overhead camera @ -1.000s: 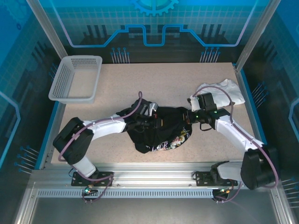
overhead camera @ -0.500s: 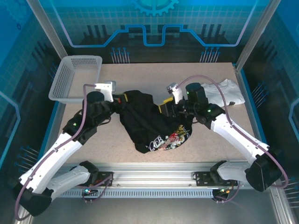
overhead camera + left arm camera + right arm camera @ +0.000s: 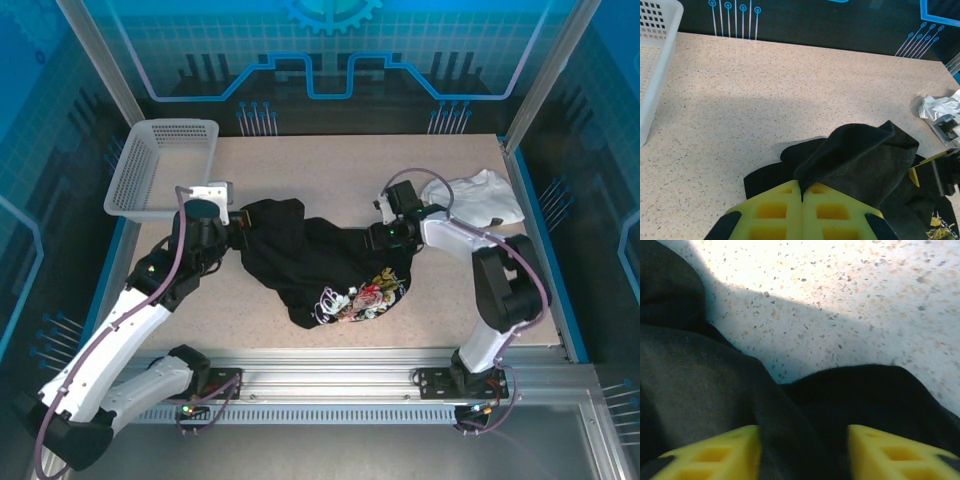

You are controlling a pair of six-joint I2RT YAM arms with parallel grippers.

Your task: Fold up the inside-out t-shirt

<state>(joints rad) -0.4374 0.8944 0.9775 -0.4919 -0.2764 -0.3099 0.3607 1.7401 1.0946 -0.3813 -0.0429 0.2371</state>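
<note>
As viewed from above, noted a white plastic mesh basket (image 3: 160, 168) at the far-left corner of the speckled beige table (image 3: 330, 165). Found the left gripper (image 3: 801, 187) clamped tight on a raised fold of the large black floral-print cloth t-shirt (image 3: 310, 262), bunched mid-table. Found the right gripper (image 3: 804, 450) with yellow pads (image 3: 710, 455) parted astride its right edge, near a crumpled white cloth garment (image 3: 480, 195).

The black t-shirt (image 3: 305, 262) lay bunched at the middle of the frame, stretched out sideways from left to right. A red, white and yellow floral print (image 3: 362, 298) showed on its lower right part.
</note>
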